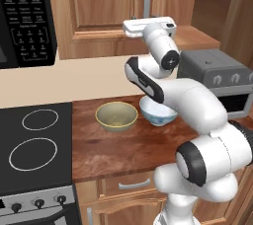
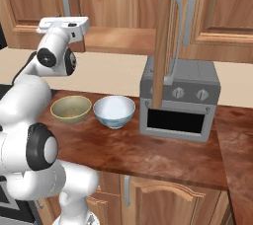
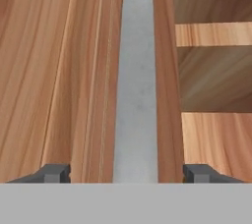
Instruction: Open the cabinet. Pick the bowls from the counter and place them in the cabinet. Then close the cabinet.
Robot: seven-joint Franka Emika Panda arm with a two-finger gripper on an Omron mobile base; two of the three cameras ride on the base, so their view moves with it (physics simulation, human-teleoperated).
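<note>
Arm: you have it raised to the cabinet (image 2: pixel 123 17), hand level.
Gripper (image 3: pixel 128 173): jaws wide, straddling left door's grey bar handle (image 3: pixel 135 90) — nothing clamped.
Cabinet: right door (image 2: pixel 163 41) open — left shut.

1. white bowl (image 1: pixel 157 114) lower centre of the left base view, right side hidden behind the arm.
2. grey handle (image 3: pixel 135 90) in the hand view cut off at the bottom.
3. microwave (image 1: pixel 24 19) upper left of the left base view, cropped by left and top edges.
4. stovetop (image 1: pixel 34 145) cut by the left edge.
</note>
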